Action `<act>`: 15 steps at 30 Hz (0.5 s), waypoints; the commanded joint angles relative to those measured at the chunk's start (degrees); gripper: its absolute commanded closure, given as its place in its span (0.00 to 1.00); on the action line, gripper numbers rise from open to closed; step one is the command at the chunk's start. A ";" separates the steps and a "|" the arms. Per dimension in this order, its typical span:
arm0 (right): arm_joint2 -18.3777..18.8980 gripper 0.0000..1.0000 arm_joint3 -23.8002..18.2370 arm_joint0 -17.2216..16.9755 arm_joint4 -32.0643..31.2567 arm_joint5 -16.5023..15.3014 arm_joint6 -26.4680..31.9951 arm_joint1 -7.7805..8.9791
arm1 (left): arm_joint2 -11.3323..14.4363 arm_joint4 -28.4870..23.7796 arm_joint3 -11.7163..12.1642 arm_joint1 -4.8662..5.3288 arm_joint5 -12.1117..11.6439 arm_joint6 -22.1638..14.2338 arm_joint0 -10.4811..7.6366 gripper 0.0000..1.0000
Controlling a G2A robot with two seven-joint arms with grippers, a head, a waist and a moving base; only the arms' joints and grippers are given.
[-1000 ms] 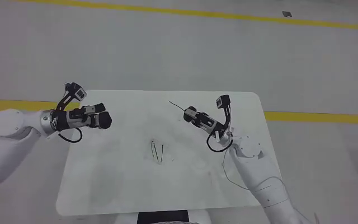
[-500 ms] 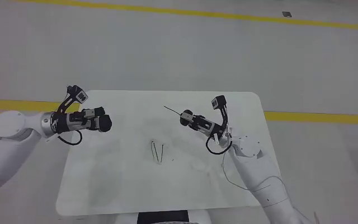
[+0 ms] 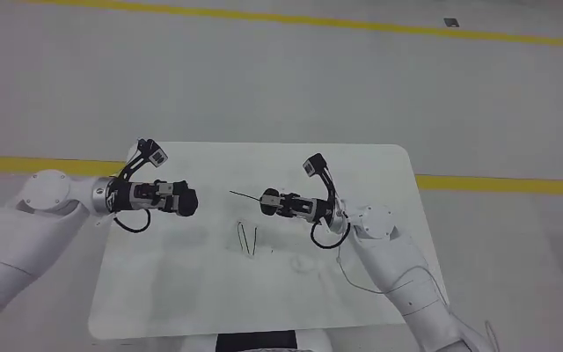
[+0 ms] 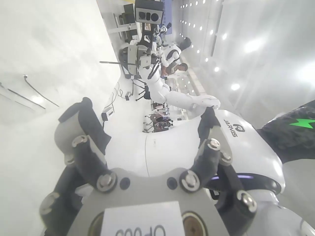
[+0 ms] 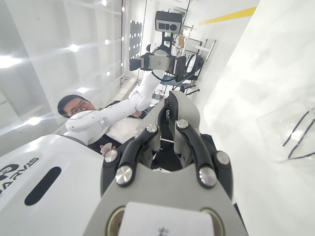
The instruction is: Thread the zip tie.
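A thin black zip tie [image 3: 244,195] sticks out level from my right gripper [image 3: 266,201], which is shut on one end of it above the middle of the white table [image 3: 369,167]. Its free end points at my left gripper [image 3: 188,201], a short gap away and facing it. In the left wrist view the left gripper [image 4: 147,116] is open with nothing between its fingers, and the zip tie [image 4: 109,62] shows far off as a dark line. The right gripper [image 5: 169,104] has its fingers pressed together.
Two or three spare black zip ties [image 3: 249,238] lie on a clear sheet on the table, below the gap between the grippers; the spare ties [image 5: 296,130] also show on that sheet in the right wrist view. The table's near edge lies well back from both grippers.
My right gripper has carried the zip tie left and swung it level. My left gripper has moved right, so the two now face each other closely.
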 commanded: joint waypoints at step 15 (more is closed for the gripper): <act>-0.70 1.00 -1.56 0.51 3.30 0.00 4.51 -0.69 | 1.06 -5.92 2.80 -3.77 0.00 -4.98 0.85 0.00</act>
